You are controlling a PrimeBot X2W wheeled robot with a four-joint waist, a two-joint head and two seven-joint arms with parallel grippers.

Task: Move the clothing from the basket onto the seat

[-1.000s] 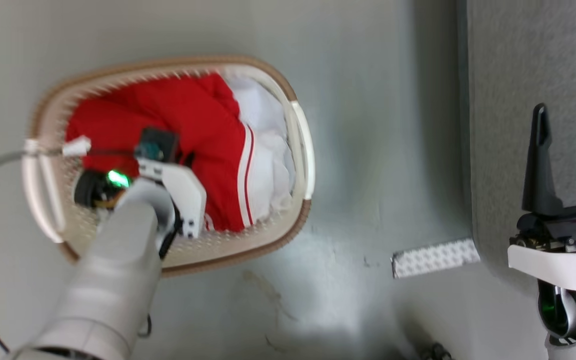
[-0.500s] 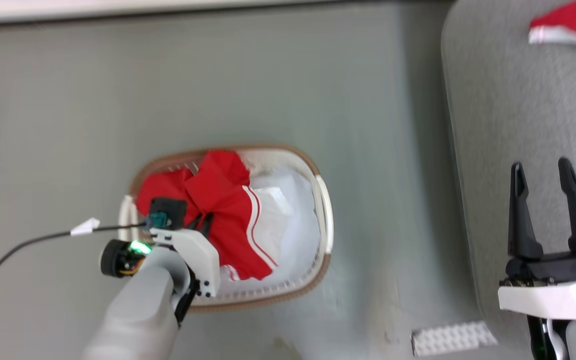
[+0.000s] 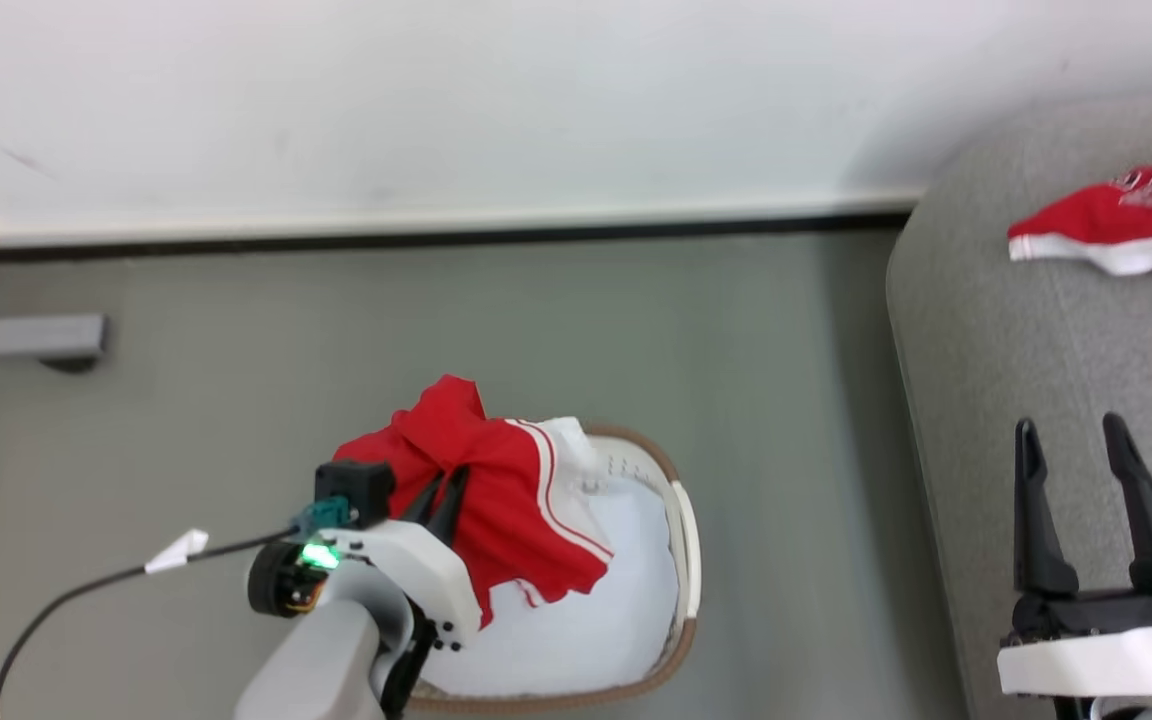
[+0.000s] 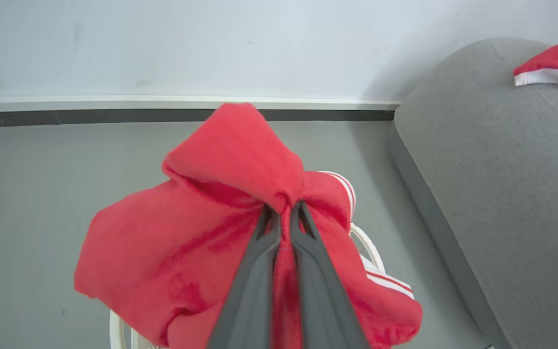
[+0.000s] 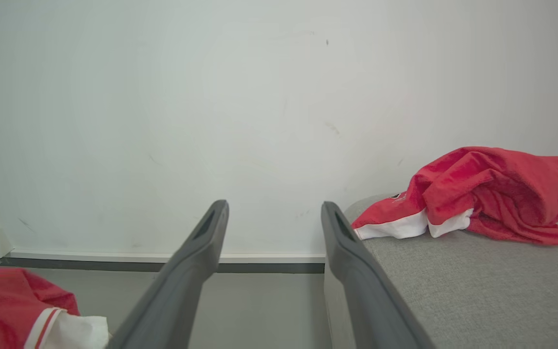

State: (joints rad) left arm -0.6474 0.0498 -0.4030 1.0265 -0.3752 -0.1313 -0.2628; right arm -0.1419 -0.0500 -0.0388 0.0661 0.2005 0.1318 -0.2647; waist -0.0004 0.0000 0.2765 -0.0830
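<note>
Hanging from the left gripper (image 3: 448, 480) (image 4: 284, 208), a red garment (image 3: 516, 500) (image 4: 201, 228) with white striped trim is bunched above the left part of the basket (image 3: 688, 560). The gripper's two dark fingers are pressed together on a pinch of the fabric. A fold peaks beyond the tips and the rest droops to either side. Whether its lowest edge touches the basket cannot be told.

The basket stands on the grey floor (image 3: 236, 400), with a white sheet (image 3: 586, 640) lying inside it. To its right, apart from it, is the grey seat (image 3: 996, 380) (image 4: 492, 169) (image 5: 477, 291). A second red garment (image 3: 1106, 215) (image 4: 555, 60) (image 5: 497, 194) lies crumpled on the far part of the seat, near the white wall (image 3: 436, 100).

The right gripper (image 3: 1069, 425) (image 5: 274, 206) hovers over the near part of the seat, its fingers spread wide with nothing between them.
</note>
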